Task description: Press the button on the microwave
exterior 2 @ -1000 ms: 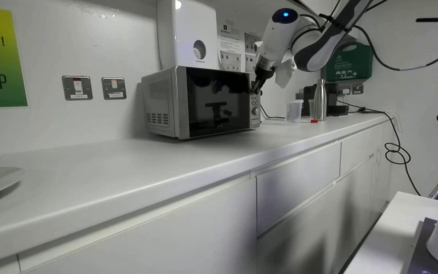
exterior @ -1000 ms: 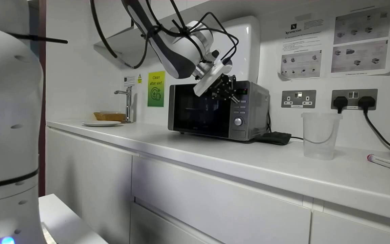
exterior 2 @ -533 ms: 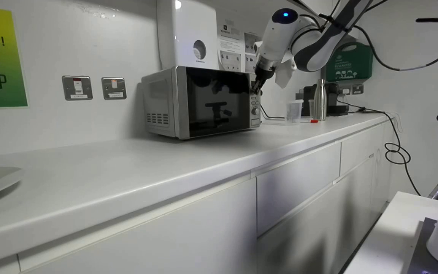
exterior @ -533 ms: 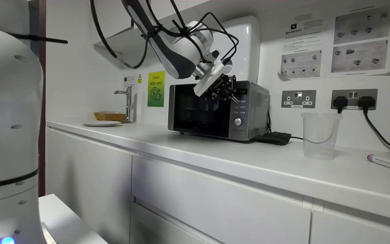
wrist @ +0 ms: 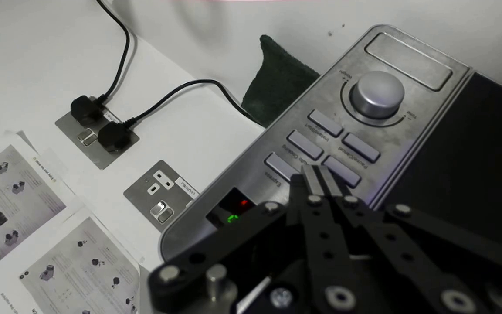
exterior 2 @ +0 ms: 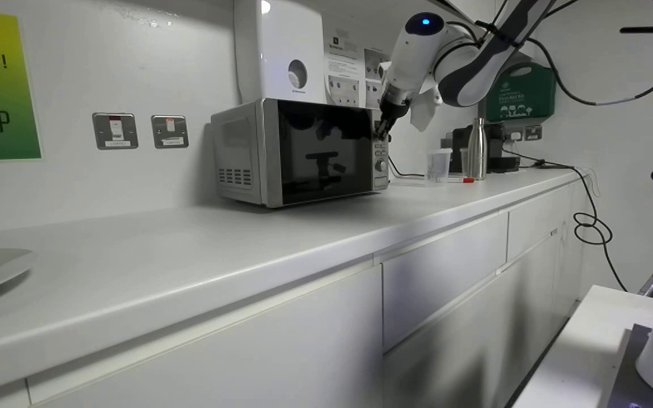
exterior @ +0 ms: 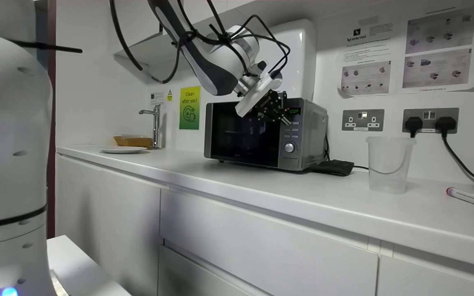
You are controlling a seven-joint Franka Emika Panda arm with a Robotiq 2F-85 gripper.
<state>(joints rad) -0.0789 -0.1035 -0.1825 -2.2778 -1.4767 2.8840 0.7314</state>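
Observation:
The silver-grey microwave, with a dark glass door, stands on the counter in both exterior views. Its control strip fills the middle of the wrist view, with a round knob, several flat buttons and a lit display. My gripper is shut and empty, its fingertips together, over the lower buttons, between the Express button and an unreadable button. The gripper is at the strip's upper part in both exterior views. I cannot tell whether the tips touch a button. The arm partly covers the display.
A dark green cloth and a clear bucket are beside the microwave. A red-capped marker lies further along. A white wall-mounted box is above. A steel bottle stands beyond. A plate lies at the far end.
The arm, gripper and microwave stay in the same place. The microwave's display changes: only a small red light shows at first, then green characters, and different green characters now.

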